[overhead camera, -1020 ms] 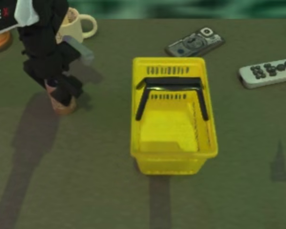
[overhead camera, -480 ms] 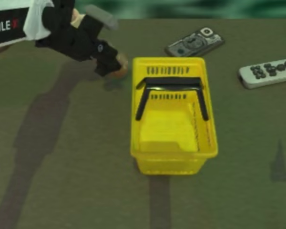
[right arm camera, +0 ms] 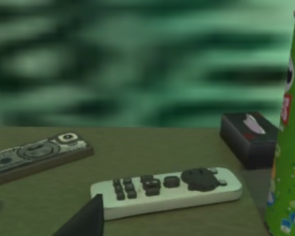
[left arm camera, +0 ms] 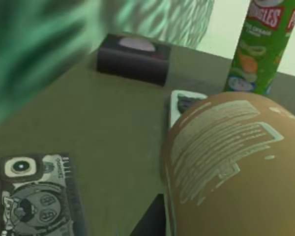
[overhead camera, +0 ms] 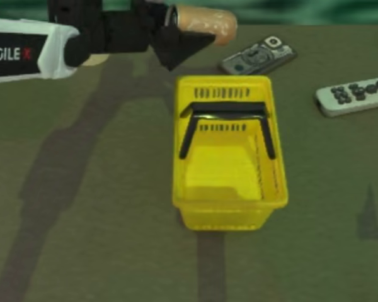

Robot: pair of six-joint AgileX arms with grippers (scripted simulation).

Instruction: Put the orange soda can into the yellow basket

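Note:
The orange soda can (overhead camera: 205,24) is held in the air, lying on its side, with my left gripper (overhead camera: 184,39) shut on it. It hangs over the table's back edge, just beyond the far left corner of the yellow basket (overhead camera: 222,211). In the left wrist view the can (left arm camera: 236,167) fills the near right, with one dark finger (left arm camera: 150,221) against it. The basket stands at mid-table with its black handles (overhead camera: 227,110) folded across its far half. My right arm is out of the top view. One dark fingertip (right arm camera: 88,219) shows in its wrist view, at the bottom left, with the white remote next to it.
A dark camera-like device (overhead camera: 257,56) lies behind the basket, and a white remote (overhead camera: 353,95) lies to its right. A black tissue box (left arm camera: 135,59) and a tall green chips tube (left arm camera: 260,44) stand farther right. A cream mug edge (overhead camera: 96,60) peeks from under my left arm.
My left arm has lifted the can off the table at the left and swung it up and rightward to the basket's far left corner. The can has turned from upright to lying sideways.

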